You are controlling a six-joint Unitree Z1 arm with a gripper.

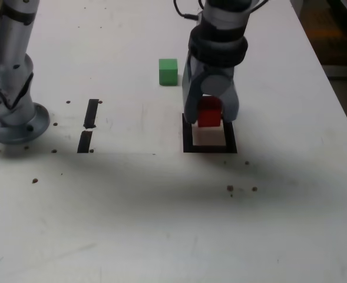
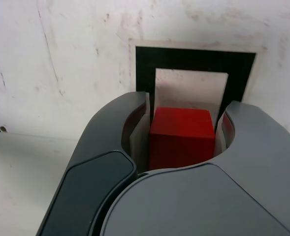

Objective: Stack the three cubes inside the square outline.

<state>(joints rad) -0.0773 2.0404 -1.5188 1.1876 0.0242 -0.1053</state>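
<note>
the red cube (image 1: 209, 112) is gripped between the fingers (image 1: 230, 107), one on each side of it, with their light inner pads against its sides in the wrist view. the fingers point down toward the bench (image 1: 132, 212), over the far part of the square outline (image 1: 188, 141), which is a black frame with a white centre. in the exterior view the near part of that white centre shows just below the red cube. i cannot tell from these views whether the cube is resting on anything.

the square outline lies flat on the bench, closer to its right edge in the exterior view than to its left. the green cube (image 1: 168, 72) sits on the bench apart from the outline, farther toward the bench's far edge and to the exterior view's left of the fingers.

two short black strips (image 1: 91, 113) lie nearly end to end on the bench, between the outline and the round grey base (image 1: 20, 127) near the exterior view's left edge. small dark specks (image 1: 230, 188) dot the bench, some on the near side of the outline.
</note>
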